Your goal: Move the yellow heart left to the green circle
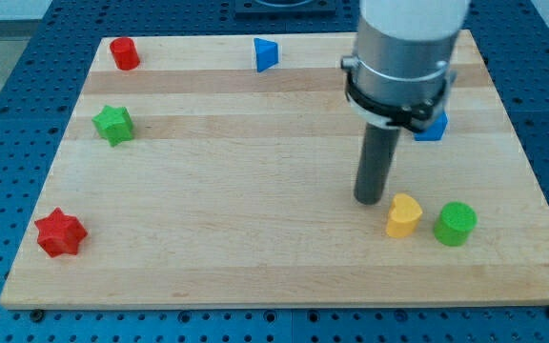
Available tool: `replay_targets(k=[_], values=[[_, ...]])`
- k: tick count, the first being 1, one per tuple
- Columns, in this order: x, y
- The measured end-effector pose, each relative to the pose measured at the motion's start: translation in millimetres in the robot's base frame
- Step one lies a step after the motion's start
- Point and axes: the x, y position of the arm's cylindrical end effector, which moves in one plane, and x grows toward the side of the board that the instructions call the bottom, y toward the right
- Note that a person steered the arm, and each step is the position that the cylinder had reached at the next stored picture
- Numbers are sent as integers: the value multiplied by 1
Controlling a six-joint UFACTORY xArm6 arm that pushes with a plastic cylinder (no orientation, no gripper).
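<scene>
The yellow heart [403, 215] lies on the wooden board near the view's bottom right. The green circle [456, 223] stands just to its right, with a small gap between them. My tip [369, 199] rests on the board just to the upper left of the yellow heart, close to it; I cannot tell if it touches. The rod rises to the large grey arm body above.
A blue block [432, 127] is partly hidden behind the arm at the right. A blue triangle [266, 54] and a red cylinder [124, 53] sit near the top edge. A green star [113, 125] and a red star [60, 232] are at the left.
</scene>
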Motion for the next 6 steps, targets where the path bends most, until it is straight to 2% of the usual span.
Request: replay_targets(k=[2, 3, 4, 5, 6], values=[[19, 28], [-21, 25], [-40, 67], [-43, 132], [-80, 172]])
